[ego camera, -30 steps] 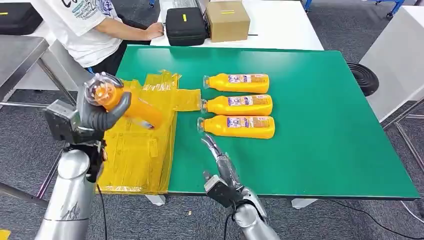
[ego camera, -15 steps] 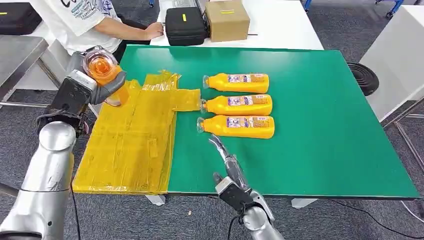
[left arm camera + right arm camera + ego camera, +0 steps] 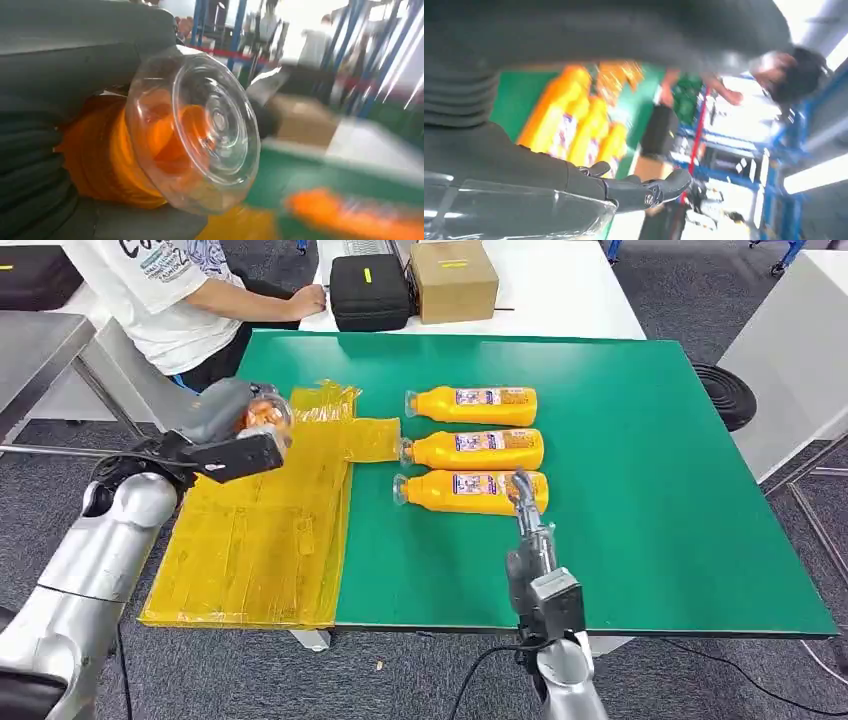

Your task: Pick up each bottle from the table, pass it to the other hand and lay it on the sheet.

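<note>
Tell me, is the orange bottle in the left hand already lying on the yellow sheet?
Not yet. The left hand holds the orange plastic bottle above the yellow plastic sheet; whether it touches, cannot tell.

Held bottle [image 3: 262, 412] body hidden by left hand [image 3: 228, 435]; person [image 3: 180, 290] cut off at frame top.

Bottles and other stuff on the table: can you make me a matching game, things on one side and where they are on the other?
Things:
1. bottle in the left hand
2. row of three bottles
3. brown box
4. right hand

Places:
A. on the white table behind the green one
B. lying on the bare green table
C. held above the yellow sheet
D. open, by the nearest lying bottle

Pairs: 1-C, 2-B, 3-A, 4-D
</note>
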You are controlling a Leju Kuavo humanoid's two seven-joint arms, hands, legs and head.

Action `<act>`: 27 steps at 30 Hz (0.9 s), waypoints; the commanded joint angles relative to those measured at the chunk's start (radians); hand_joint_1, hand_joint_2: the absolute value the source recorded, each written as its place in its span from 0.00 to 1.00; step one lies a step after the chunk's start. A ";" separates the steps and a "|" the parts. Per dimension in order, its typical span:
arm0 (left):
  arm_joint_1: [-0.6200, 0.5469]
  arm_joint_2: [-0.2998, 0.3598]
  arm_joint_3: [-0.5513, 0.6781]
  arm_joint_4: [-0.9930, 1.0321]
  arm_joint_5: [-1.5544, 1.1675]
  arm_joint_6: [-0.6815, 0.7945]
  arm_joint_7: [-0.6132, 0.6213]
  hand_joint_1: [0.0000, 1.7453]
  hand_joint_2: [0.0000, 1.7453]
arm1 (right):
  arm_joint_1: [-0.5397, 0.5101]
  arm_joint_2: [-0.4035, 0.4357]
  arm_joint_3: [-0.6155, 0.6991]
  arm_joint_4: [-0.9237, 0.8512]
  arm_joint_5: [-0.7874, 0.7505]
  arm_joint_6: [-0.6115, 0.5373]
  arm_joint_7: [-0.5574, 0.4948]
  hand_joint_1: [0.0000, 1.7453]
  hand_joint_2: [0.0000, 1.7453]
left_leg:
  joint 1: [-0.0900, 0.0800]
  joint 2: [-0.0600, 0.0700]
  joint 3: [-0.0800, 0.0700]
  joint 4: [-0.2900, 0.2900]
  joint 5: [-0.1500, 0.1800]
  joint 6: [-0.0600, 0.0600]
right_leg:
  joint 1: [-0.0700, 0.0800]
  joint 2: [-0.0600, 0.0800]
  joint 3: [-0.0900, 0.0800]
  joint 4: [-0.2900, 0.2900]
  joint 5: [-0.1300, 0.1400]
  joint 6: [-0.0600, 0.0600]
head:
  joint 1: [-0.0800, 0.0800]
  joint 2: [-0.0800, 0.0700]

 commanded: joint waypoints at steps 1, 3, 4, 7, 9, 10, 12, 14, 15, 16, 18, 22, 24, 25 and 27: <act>-0.059 0.118 -0.342 0.195 -0.118 0.010 -0.010 1.00 1.00 | 0.047 0.004 -0.098 -0.121 -0.017 0.004 -0.001 0.00 1.00 | 0.000 0.000 0.004 -0.001 -0.001 0.000 | 0.000 -0.001 0.004 -0.001 -0.002 -0.002 | 0.000 0.000; -0.074 0.108 -0.390 0.225 -0.133 0.011 -0.005 1.00 1.00 | 0.049 -0.006 -0.081 -0.125 -0.021 -0.012 -0.001 0.00 1.00 | 0.000 0.000 0.003 -0.001 -0.001 0.000 | 0.001 -0.001 0.003 0.000 -0.002 -0.002 | 0.000 0.000; -0.079 0.105 -0.402 0.234 -0.138 0.014 -0.004 1.00 1.00 | 0.049 -0.007 -0.078 -0.126 -0.022 -0.016 -0.001 0.00 1.00 | 0.001 0.000 0.005 -0.001 -0.002 0.000 | 0.001 -0.002 0.005 -0.001 -0.002 -0.003 | 0.000 0.000; -0.126 0.089 -0.459 0.267 -0.158 -0.011 -0.016 1.00 1.00 | 0.041 -0.007 -0.084 -0.119 -0.026 -0.022 -0.001 0.00 1.00 | 0.001 -0.001 0.002 0.001 -0.001 0.000 | 0.001 -0.003 0.003 0.000 -0.002 -0.002 | 0.000 0.000; -0.152 0.091 -0.491 0.280 -0.161 -0.036 -0.028 1.00 1.00 | 0.042 -0.007 -0.087 -0.119 -0.029 -0.016 -0.001 0.00 1.00 | 0.001 0.000 0.000 0.001 -0.001 0.000 | 0.002 -0.002 0.001 0.000 -0.001 -0.002 | 0.000 0.000; -0.157 0.093 -0.498 0.282 -0.161 -0.042 -0.032 1.00 1.00 | 0.042 -0.007 -0.087 -0.119 -0.029 -0.016 -0.001 0.00 1.00 | 0.001 0.000 0.001 0.001 -0.001 0.000 | 0.002 -0.002 0.002 0.000 -0.002 -0.003 | 0.000 0.000; -0.171 0.102 -0.522 0.288 -0.158 -0.066 -0.047 1.00 1.00 | 0.043 -0.008 -0.084 -0.114 -0.032 -0.013 -0.001 0.00 1.00 | 0.001 0.000 0.002 0.001 -0.001 0.000 | 0.002 -0.002 0.003 0.000 -0.002 -0.003 | 0.000 0.000; -0.184 0.112 -0.546 0.289 -0.151 -0.090 -0.061 1.00 1.00 | 0.040 -0.010 -0.077 -0.108 -0.033 -0.013 -0.001 0.00 1.00 | 0.001 0.001 0.002 0.001 -0.002 0.000 | 0.002 -0.001 0.003 0.000 -0.001 -0.003 | 0.000 0.000; -0.196 0.117 -0.565 0.290 -0.142 -0.105 -0.067 1.00 1.00 | 0.038 -0.015 -0.069 -0.102 -0.032 -0.018 -0.001 0.00 1.00 | 0.001 0.001 0.001 0.000 -0.001 0.000 | 0.001 -0.001 0.002 0.000 -0.001 -0.002 | 0.000 0.000; -0.201 0.115 -0.568 0.292 -0.135 -0.114 -0.071 1.00 1.00 | 0.036 -0.017 -0.067 -0.099 -0.033 -0.019 -0.001 0.00 1.00 | 0.001 0.002 0.002 0.000 -0.001 0.000 | 0.001 0.000 0.002 0.000 -0.001 -0.003 | 0.000 0.000; -0.220 0.110 -0.583 0.302 -0.101 -0.154 -0.087 1.00 1.00 | 0.030 -0.022 -0.057 -0.086 -0.036 -0.026 -0.001 0.00 1.00 | 0.002 0.001 0.002 0.001 -0.001 0.000 | 0.002 -0.001 0.003 0.000 -0.001 -0.003 | 0.000 0.000; -0.236 0.113 -0.606 0.306 -0.080 -0.183 -0.102 1.00 1.00 | 0.027 -0.025 -0.052 -0.079 -0.039 -0.028 -0.001 0.00 1.00 | 0.002 0.001 0.003 0.000 -0.002 0.000 | 0.002 -0.001 0.004 -0.001 -0.001 -0.003 | 0.000 0.000; -0.250 0.122 -0.634 0.304 -0.061 -0.208 -0.122 1.00 1.00 | 0.023 -0.029 -0.045 -0.073 -0.041 -0.032 -0.001 0.00 1.00 | 0.001 0.003 0.003 0.001 -0.002 0.000 | 0.002 0.000 0.004 0.000 -0.001 -0.003 | 0.000 0.000; -0.260 0.122 -0.650 0.305 -0.049 -0.221 -0.134 1.00 1.00 | 0.022 -0.030 -0.043 -0.069 -0.044 -0.037 -0.001 0.00 1.00 | 0.001 0.002 0.001 0.001 -0.001 0.000 | 0.002 0.000 0.002 0.000 0.000 -0.002 | 0.000 0.000; -0.260 0.122 -0.650 0.305 -0.049 -0.221 -0.134 1.00 1.00 | 0.022 -0.030 -0.043 -0.069 -0.044 -0.037 -0.001 0.00 1.00 | 0.002 0.002 0.002 0.001 -0.001 0.000 | 0.002 0.000 0.003 0.000 -0.001 -0.002 | 0.000 0.000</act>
